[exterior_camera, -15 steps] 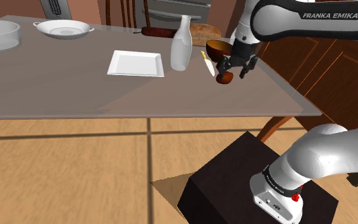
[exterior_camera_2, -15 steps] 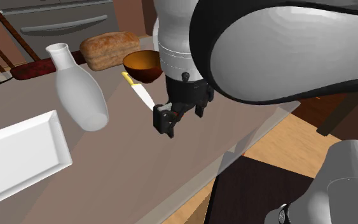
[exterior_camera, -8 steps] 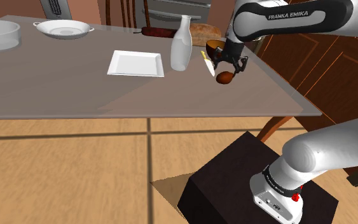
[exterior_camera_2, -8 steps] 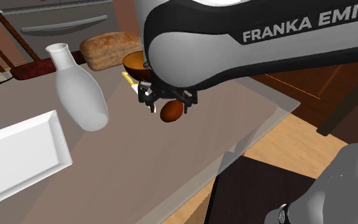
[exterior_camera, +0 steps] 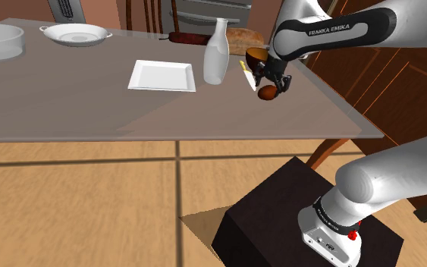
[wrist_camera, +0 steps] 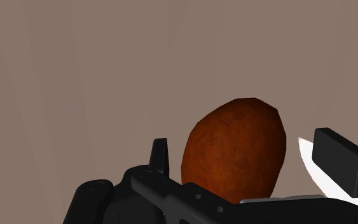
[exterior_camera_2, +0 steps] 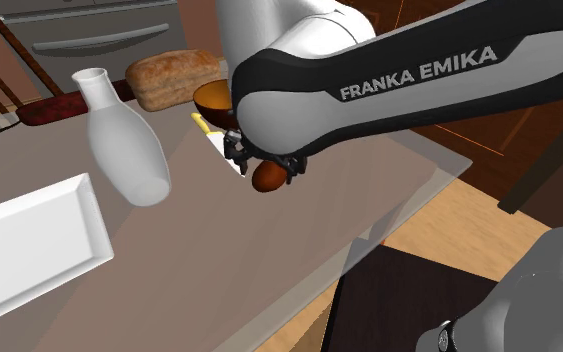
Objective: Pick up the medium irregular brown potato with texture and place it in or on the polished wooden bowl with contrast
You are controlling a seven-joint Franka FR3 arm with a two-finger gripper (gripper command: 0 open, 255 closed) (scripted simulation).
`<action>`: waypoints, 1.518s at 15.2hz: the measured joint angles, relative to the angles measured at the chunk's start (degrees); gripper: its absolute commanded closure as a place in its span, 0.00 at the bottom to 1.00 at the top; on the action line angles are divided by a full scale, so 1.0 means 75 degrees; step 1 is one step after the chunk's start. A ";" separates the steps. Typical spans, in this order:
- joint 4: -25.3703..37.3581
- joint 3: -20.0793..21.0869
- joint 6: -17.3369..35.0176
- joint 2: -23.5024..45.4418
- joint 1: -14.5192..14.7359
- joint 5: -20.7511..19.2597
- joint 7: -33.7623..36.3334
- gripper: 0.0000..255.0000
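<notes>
A reddish-brown potato lies on the grey table. My black gripper hangs right over it, open. In the wrist view one finger and the other finger stand on either side of the potato, with a gap to it on each side. The brown wooden bowl sits just beyond the potato, partly hidden by my arm. A knife with a yellow handle lies to the shoulder view's left of the bowl and the potato.
A white bottle stands to the shoulder view's left of the knife, and a white rectangular plate lies further left. A bread loaf is behind the bowl. The table edge runs close by.
My arm has swung across and the gripper has shifted a little to the shoulder view's left and turned, settling over the potato. The potato has stayed in place.
</notes>
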 measured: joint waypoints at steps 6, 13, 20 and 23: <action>-0.0123 -0.0001 0.0187 0.0061 -0.0015 -0.0023 0.0017 0.00; -0.0124 -0.0001 0.0188 0.0061 -0.0015 -0.0023 0.0017 1.00; -0.0088 -0.0006 0.0136 0.0041 -0.0014 -0.0017 0.0006 1.00; 0.0112 -0.0031 -0.0130 -0.0030 -0.0013 0.0006 -0.0047 1.00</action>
